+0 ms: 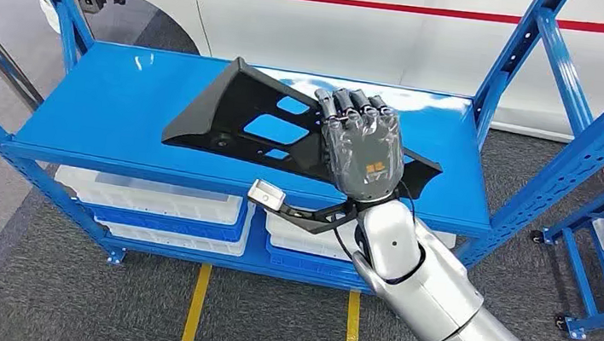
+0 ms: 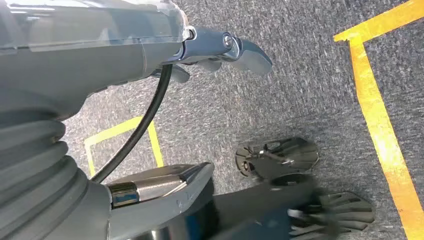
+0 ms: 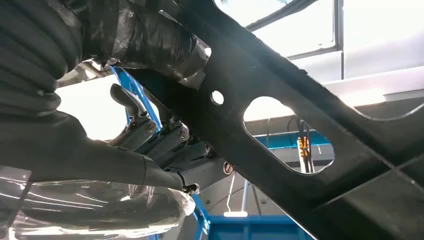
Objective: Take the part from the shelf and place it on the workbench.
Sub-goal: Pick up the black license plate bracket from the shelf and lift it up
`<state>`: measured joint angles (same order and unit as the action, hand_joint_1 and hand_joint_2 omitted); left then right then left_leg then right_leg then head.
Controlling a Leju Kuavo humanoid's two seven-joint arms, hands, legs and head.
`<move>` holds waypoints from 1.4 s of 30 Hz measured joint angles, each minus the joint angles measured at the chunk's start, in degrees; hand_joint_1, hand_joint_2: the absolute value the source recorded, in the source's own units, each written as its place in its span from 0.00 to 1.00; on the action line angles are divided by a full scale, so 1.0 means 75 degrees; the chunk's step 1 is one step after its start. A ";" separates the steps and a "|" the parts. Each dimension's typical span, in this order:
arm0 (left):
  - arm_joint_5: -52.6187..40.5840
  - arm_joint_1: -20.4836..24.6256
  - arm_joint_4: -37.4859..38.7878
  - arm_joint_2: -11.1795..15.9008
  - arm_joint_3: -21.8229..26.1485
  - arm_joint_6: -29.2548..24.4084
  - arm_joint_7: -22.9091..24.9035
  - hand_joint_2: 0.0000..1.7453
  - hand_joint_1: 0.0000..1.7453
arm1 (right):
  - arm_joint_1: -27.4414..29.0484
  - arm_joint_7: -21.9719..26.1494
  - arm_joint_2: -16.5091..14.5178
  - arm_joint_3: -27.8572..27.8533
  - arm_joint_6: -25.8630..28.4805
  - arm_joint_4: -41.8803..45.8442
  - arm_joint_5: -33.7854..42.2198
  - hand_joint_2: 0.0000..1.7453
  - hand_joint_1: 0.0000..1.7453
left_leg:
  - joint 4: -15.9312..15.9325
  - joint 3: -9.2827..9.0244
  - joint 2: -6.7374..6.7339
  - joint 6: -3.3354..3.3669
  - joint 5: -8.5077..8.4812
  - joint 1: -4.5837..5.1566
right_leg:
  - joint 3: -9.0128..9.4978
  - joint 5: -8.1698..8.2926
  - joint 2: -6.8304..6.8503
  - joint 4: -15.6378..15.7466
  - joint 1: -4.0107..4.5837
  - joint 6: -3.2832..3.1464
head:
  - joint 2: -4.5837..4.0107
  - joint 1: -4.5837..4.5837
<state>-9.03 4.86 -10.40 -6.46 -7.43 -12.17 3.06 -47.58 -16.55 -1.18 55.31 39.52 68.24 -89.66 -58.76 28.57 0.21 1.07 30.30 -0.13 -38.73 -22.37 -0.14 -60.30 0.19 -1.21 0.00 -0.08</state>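
The black part (image 1: 240,116), a flat triangular panel with cut-out slots, is held above the blue shelf (image 1: 108,106), its wide end near the back edge and its narrow tail running out toward the front right. The right hand (image 1: 363,143) is wrapped over the panel's right portion, fingers curled across the upper face, and in the right wrist view the thumb (image 3: 135,30) is seen pressed on one face of the part (image 3: 280,85) while the darker fingers (image 3: 165,142) are closed on the other, so the part is held in a clamping grip. It is lifted off the shelf. The panel is judged stiff, fairly light moulded plastic, with a smooth surface that could slip; its length means a grip this far to one side may let the free end droop or swing. The ribs between slots are judged the surest hold. The left hand (image 2: 220,50) hangs over grey carpet floor (image 2: 300,90), fingers loosely extended, nothing held.
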 joint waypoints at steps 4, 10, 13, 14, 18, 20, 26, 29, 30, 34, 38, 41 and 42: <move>-0.0003 -0.0001 0.0000 -0.0012 0.0001 -0.0001 0.0006 1.00 0.00 | 0.0002 0.0011 0.0001 -0.0012 0.0000 0.0037 0.0000 1.00 1.00 | 0.0133 0.0105 -0.0017 0.0048 -0.0202 0.0014 | -0.0024 0.0123 0.0002 0.0071 -0.0042 0.0147 | 0.0000 -0.0001; -0.0007 0.0006 0.0000 -0.0024 0.0006 -0.0002 0.0019 1.00 0.00 | 0.0051 0.0020 0.0012 -0.0063 0.0003 0.0055 0.0000 1.00 1.00 | 0.0204 0.0561 -0.0088 0.0152 -0.0674 -0.0049 | -0.0575 -0.1259 0.0003 -0.1860 -0.0125 0.0356 | 0.0000 0.0012; -0.0020 0.0004 0.0000 -0.0028 0.0006 -0.0004 0.0021 1.00 0.00 | 0.0100 0.0080 0.0012 -0.0086 0.0003 0.0066 0.0000 1.00 1.00 | 0.0087 0.0824 -0.0092 0.0086 -0.0795 -0.0068 | 0.0105 -0.0849 0.0011 -0.1249 -0.0180 0.0392 | 0.0000 0.0012; -0.0026 0.0007 0.0000 -0.0028 0.0006 -0.0006 0.0022 1.00 0.00 | 0.0108 0.0121 0.0009 -0.0114 0.0003 0.0084 0.0000 1.00 1.00 | 0.0040 0.0896 -0.0090 0.0057 -0.0817 -0.0065 | 0.0469 -0.0789 0.0011 -0.0730 -0.0179 0.0377 | 0.0000 0.0012; -0.0058 0.0010 0.0000 -0.0033 0.0007 -0.0014 0.0024 1.00 0.00 | 0.0166 0.0270 -0.0023 -0.0307 0.0008 0.0174 0.0000 1.00 1.00 | -0.0019 0.1015 -0.0083 -0.0131 -0.0956 -0.0051 | 0.0875 -0.0779 -0.0002 0.0044 -0.0099 0.0202 | 0.0000 0.0002; -0.0067 0.0005 0.0000 -0.0034 0.0010 -0.0017 0.0026 1.00 0.00 | 0.0198 0.0325 -0.0038 -0.0374 0.0009 0.0182 0.0000 1.00 1.00 | -0.0106 0.1085 -0.0066 -0.0218 -0.0878 -0.0075 | 0.0817 -0.0673 0.0023 0.0097 -0.0117 0.0067 | 0.0000 0.0002; -0.0078 0.0004 0.0000 -0.0034 0.0037 -0.0036 0.0031 1.00 0.00 | 0.0354 0.0575 -0.0118 -0.0586 0.0009 0.0252 0.0000 1.00 1.00 | -0.2114 0.1626 -0.0047 -0.0338 0.0415 -0.0104 | 0.0379 -0.0295 0.0050 0.0131 -0.0105 -0.0120 | 0.0000 -0.0026; -0.0091 0.0014 0.0000 -0.0033 0.0056 -0.0038 0.0032 1.00 0.00 | 0.0450 0.0682 -0.0160 -0.0667 0.0010 0.0293 0.0000 1.00 1.00 | -0.1055 0.0781 -0.0045 -0.0282 -0.0061 -0.0098 | 0.0163 -0.0159 0.0044 0.0062 -0.0105 -0.0067 | 0.0000 -0.0027; -0.0098 0.0023 0.0000 -0.0031 0.0060 -0.0038 0.0033 1.00 0.00 | 0.0461 0.0702 -0.0177 -0.0696 0.0011 0.0311 0.0000 1.00 1.00 | -0.0536 0.0446 -0.0040 -0.0248 -0.0130 -0.0080 | 0.0112 -0.0121 0.0040 0.0036 -0.0097 -0.0035 | 0.0000 -0.0026; -0.0111 0.0026 0.0000 -0.0027 0.0066 -0.0041 0.0037 1.00 0.00 | 0.0490 0.0732 -0.0232 -0.0756 0.0012 0.0348 0.0000 1.00 1.00 | 0.0090 0.0146 -0.0026 -0.0101 -0.0201 -0.0027 | 0.0057 0.0057 0.0038 0.0064 -0.0098 0.0165 | 0.0000 -0.0018; -0.0114 0.0039 0.0000 -0.0028 0.0070 -0.0041 0.0041 1.00 0.00 | 0.0521 0.0782 -0.0235 -0.0802 0.0012 0.0370 0.0000 1.00 1.00 | 0.0184 0.0352 -0.0083 0.0106 -0.0492 -0.0072 | -0.0267 -0.0763 0.0014 -0.0772 -0.0120 0.0294 | 0.0000 -0.0004; -0.0114 0.0027 0.0000 -0.0031 0.0071 -0.0047 0.0041 1.00 0.00 | 0.0637 0.0979 -0.0238 -0.0867 0.0012 0.0359 0.0001 1.00 1.00 | 0.0129 0.0609 -0.0085 0.0120 -0.0647 -0.0065 | -0.0525 -0.1353 0.0016 -0.1956 -0.0128 0.0339 | 0.0000 -0.0001; -0.0114 0.0023 0.0000 -0.0031 0.0072 -0.0051 0.0041 1.00 0.00 | 0.0678 0.1063 -0.0243 -0.0896 0.0012 0.0353 0.0004 1.00 1.00 | 0.0095 0.0693 -0.0084 0.0110 -0.0685 -0.0065 | -0.0404 -0.1275 0.0016 -0.1944 -0.0128 0.0339 | 0.0000 -0.0001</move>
<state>-9.88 5.03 -10.40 -6.69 -6.89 -12.56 3.37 -42.50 -8.57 -3.01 48.59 39.60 70.88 -89.62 -58.06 33.76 -0.42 1.90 25.16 -0.61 -41.76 -31.93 -0.01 -74.88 -0.76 1.33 0.00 -0.09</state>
